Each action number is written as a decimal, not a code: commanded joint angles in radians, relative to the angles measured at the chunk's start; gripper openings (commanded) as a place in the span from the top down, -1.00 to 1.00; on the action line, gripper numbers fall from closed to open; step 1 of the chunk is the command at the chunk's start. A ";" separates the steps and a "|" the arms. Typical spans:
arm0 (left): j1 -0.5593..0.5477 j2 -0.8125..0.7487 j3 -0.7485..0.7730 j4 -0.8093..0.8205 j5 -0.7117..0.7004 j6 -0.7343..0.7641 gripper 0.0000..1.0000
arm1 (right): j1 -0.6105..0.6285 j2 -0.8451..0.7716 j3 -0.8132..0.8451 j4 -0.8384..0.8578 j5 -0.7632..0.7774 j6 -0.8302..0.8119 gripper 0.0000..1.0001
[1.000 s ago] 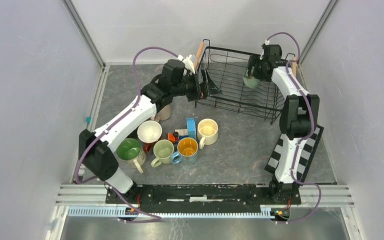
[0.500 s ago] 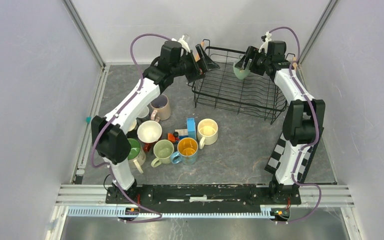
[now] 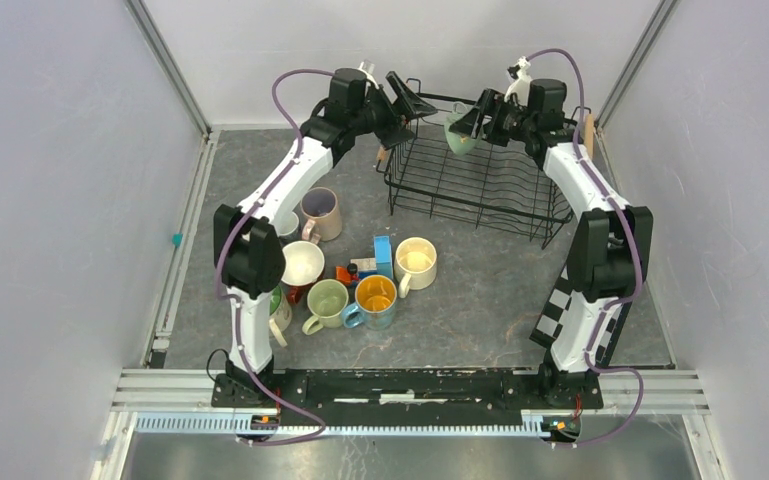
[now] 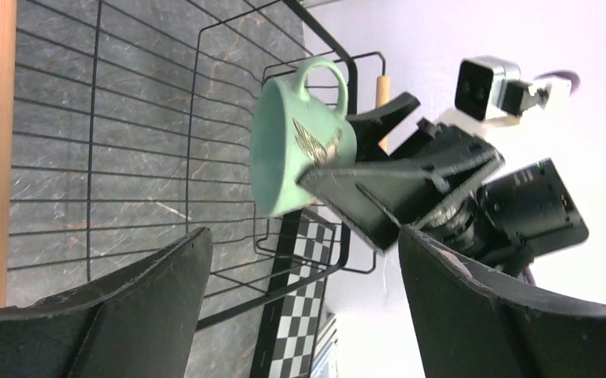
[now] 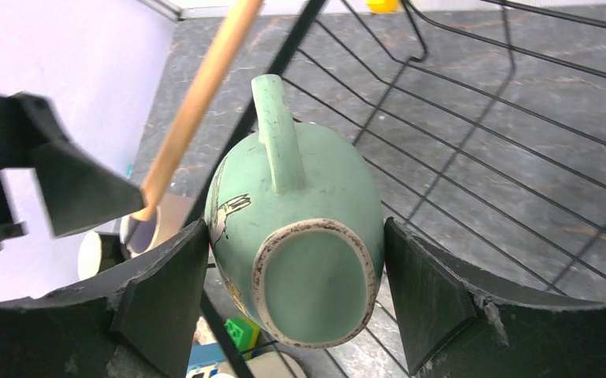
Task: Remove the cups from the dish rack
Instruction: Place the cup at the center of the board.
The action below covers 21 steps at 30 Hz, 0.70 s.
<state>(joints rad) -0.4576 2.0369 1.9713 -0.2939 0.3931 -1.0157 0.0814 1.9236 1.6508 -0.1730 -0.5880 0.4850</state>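
Item: pale green cup [image 5: 284, 189], pinched by the right pincer [image 5: 295, 295], held above the dish rack [image 3: 480, 185]. Left pincer [image 4: 303, 244] spread, empty, facing it. Rack beneath apparently bare. Other cups [image 3: 415, 262] stand on the tabletop [image 3: 500, 300], well below both pincers. Setting-down remains.

We are seeing a pale green mug [image 3: 457, 133] with a bird print hanging on its side, handle up, above the black wire dish rack [image 3: 480, 185]. A pink-beige mug [image 3: 320, 213], cream mug [image 3: 416, 260] and blue mug [image 3: 376, 297] are standing upright on the near left.
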 commanded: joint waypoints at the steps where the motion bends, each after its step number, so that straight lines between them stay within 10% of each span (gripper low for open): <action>1: 0.015 0.040 0.060 0.099 0.057 -0.126 -0.82 | 0.016 -0.095 -0.010 0.137 -0.104 0.034 0.18; 21: 0.016 0.075 -0.006 0.399 0.136 -0.397 -0.30 | 0.040 -0.109 -0.073 0.346 -0.238 0.191 0.17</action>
<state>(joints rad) -0.4419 2.1204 1.9812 -0.0010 0.4843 -1.3262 0.1162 1.8652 1.5780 0.0368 -0.7723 0.6132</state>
